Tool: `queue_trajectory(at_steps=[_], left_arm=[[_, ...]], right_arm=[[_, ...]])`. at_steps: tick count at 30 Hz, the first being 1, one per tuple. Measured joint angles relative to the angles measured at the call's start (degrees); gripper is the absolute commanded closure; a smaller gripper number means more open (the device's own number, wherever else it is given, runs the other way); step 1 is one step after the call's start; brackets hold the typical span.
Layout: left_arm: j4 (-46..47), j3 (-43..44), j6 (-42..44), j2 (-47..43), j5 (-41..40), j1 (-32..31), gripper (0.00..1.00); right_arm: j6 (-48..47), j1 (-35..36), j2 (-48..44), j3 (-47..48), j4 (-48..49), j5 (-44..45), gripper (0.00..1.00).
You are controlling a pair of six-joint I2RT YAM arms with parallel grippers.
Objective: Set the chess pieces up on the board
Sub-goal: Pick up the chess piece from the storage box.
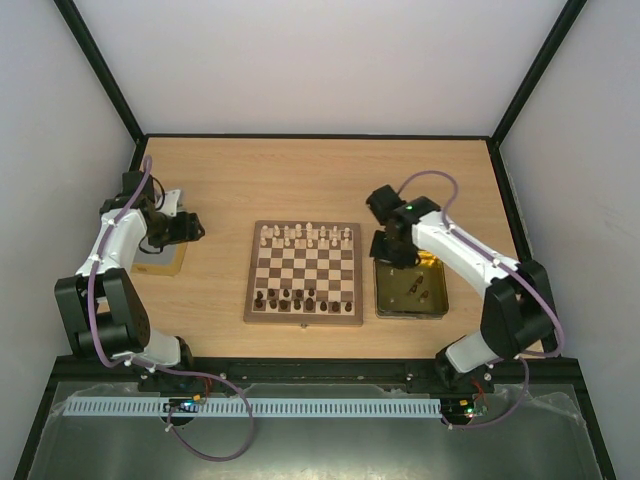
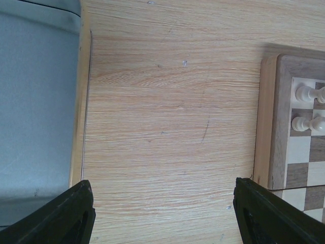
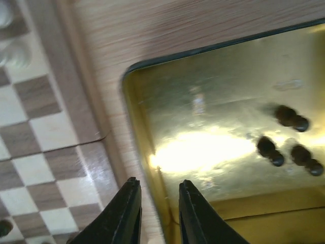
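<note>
On the board [image 1: 304,272], dark pieces [image 1: 290,298] stand in the near rows and pale pieces [image 1: 305,236] in the far rows. Three toppled pieces [image 3: 269,150] lie in the tray [image 3: 203,91] to its right, long axes running far-left to near-right, heads seemingly near-right. The right end effector [image 3: 160,184] hovers empty, jaws narrowly parted, over the tray's left rim and could strike it or send the rounded pieces rolling; the left end effector [image 2: 163,190] hangs released over bare counter [image 2: 152,117].

Two white arms [image 1: 112,243], black joints [image 1: 100,312], looping purple cables [image 1: 432,177] (black tool fingers [image 3: 126,216])
</note>
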Motion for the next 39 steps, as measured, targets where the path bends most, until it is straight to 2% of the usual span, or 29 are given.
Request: queue_trajectory(at_steps=[8, 18, 39], left_arm=[[-0.02, 0.00, 0.00, 0.46, 0.02, -0.52, 0.25], [0.00, 0.00, 0.00, 0.48, 0.02, -0.76, 0.25], [-0.02, 0.00, 0.00, 1.66, 0.02, -1.16, 0.25]], right_arm=[[-0.26, -9.55, -3.10, -7.93, 0.52, -2.05, 0.79], [-2.75, -16.68, -3.08, -11.98, 2.25, -6.38, 0.78], [-5.14, -19.91, -3.08, -14.99, 2.82, -7.67, 0.78]])
